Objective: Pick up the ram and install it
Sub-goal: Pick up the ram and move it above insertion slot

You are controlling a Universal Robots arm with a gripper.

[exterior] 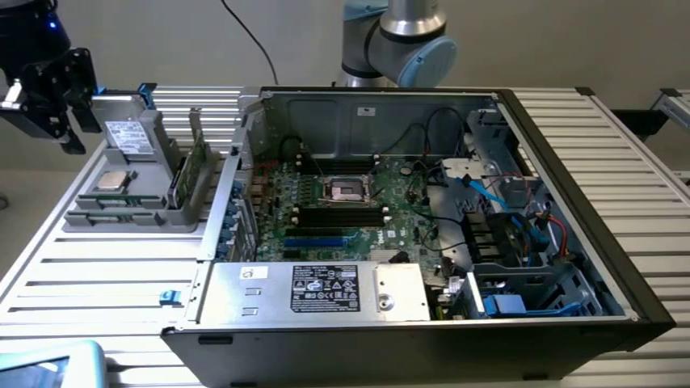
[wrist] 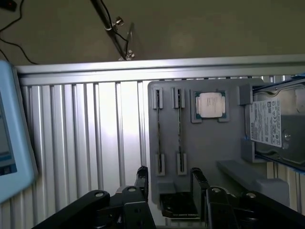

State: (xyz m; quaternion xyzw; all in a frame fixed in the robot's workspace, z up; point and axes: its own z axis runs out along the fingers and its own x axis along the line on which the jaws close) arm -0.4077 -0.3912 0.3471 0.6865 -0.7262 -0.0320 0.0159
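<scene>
While the gripper (wrist: 169,177) is hovering over the tray's edge with its fingers spread wide and gripping nothing, the ram (wrist: 158,133) is sitting on edge in the grey tray (wrist: 205,143), just beside the processor chip (wrist: 209,105), outside the computer case (exterior: 377,356).

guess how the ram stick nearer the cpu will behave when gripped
Probably stiff yet fragile: the ram stick is a thin board standing on edge in the gray holder. Likely light, and it may tilt if pinched off-centre, since only its ends are braced.
</scene>
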